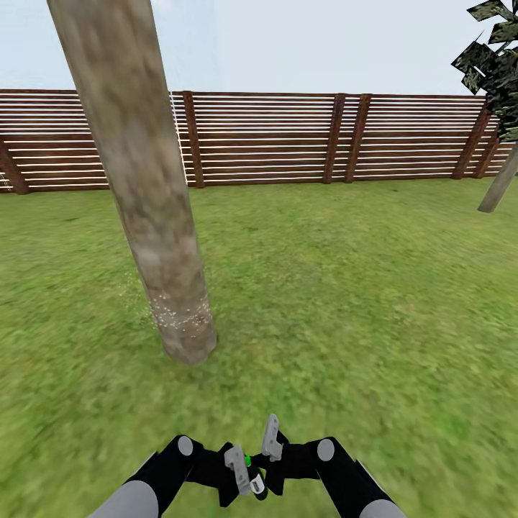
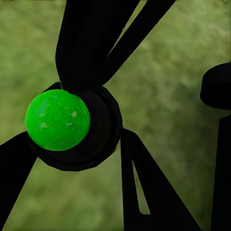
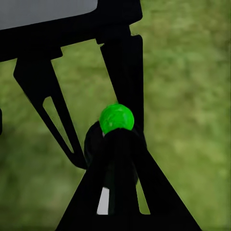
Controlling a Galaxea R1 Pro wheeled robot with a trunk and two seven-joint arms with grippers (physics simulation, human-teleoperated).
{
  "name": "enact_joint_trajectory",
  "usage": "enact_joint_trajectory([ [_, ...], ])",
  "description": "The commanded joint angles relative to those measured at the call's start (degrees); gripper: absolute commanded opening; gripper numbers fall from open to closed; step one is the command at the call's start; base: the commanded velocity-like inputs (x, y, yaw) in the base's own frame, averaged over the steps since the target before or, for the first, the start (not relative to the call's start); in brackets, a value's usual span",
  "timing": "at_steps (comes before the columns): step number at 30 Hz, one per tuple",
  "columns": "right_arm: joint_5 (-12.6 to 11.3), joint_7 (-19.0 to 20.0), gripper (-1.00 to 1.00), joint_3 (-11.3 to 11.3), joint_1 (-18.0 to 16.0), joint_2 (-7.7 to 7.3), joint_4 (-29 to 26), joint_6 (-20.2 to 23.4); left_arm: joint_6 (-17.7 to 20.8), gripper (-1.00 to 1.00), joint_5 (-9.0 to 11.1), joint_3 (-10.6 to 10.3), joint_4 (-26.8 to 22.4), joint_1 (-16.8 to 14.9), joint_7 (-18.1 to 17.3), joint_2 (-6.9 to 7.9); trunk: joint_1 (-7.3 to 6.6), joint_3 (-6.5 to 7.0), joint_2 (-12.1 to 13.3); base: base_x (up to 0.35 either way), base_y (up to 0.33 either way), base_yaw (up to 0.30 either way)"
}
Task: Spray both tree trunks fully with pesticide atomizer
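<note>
**Spotter:** What are you seeing, and where's the atomizer?

**Me:** I'm holding the pesticide atomizer (image 1: 253,480) at the bottom centre of the head frame, between both wrists. The left gripper (image 3: 120,159) is pinching its dark body just under the green knob (image 3: 116,118). The right gripper is sitting right beside it, fingers close around the top, but I cannot tell whether it's really clamping.

**Spotter:** Which step?

**Me:** I'm judging that I'm pressing the green knob with the right gripper, facing the first tree trunk (image 1: 140,180), which is running from the upper left down to the frame's middle. Pale specks are dotting only its lowest band, near the grass lawn (image 1: 345,288).

**Spotter:** Next?

**Me:** I'm thinking of tilting the nozzle higher to cover the bare bark above. The second tree (image 1: 500,183) is waiting at the far right edge, by the fence (image 1: 288,137).
</note>
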Motion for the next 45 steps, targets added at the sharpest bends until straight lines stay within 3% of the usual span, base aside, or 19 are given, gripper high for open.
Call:
enact_joint_trajectory([
  [1,0.4,0.1,-1.00,-0.1,0.0,0.02,-0.1,-0.2,-0.3,-1.00,-0.5,0.5,-0.1,0.0,-0.2,-0.09,-0.01,-0.05,0.0,0.000,0.000,0.000],
  [29,0.4,0.1,-1.00,-0.1,0.0,0.02,0.0,-0.2,-0.4,-1.00,-0.4,0.5,0.3,0.0,-0.3,-0.48,-0.01,-0.05,0.0,0.000,0.000,0.000],
  [35,0.4,0.1,-1.00,-0.1,0.0,0.02,0.0,-0.3,-0.3,-1.00,-0.8,0.2,0.3,0.0,-0.2,0.42,-0.01,-0.05,0.0,0.000,0.000,0.000],
  [37,0.4,0.1,-1.00,-0.1,0.0,0.02,0.0,-0.3,-0.2,-1.00,-1.1,0.2,0.1,-0.1,-0.2,1.33,-0.01,-0.05,0.0,0.000,0.000,0.000],
  [41,0.4,0.1,-1.00,-0.1,0.0,0.02,0.0,-0.3,-0.1,-1.00,-1.2,0.2,-0.2,-0.1,-0.2,5.03,-0.01,-0.05,0.0,0.000,0.000,0.000],
  [45,0.4,0.1,-1.00,-0.1,0.0,0.02,0.1,-0.3,-0.1,-1.00,-1.3,0.1,-0.3,-0.1,-0.2,9.75,-0.01,-0.05,0.0,0.000,0.000,0.000],
])
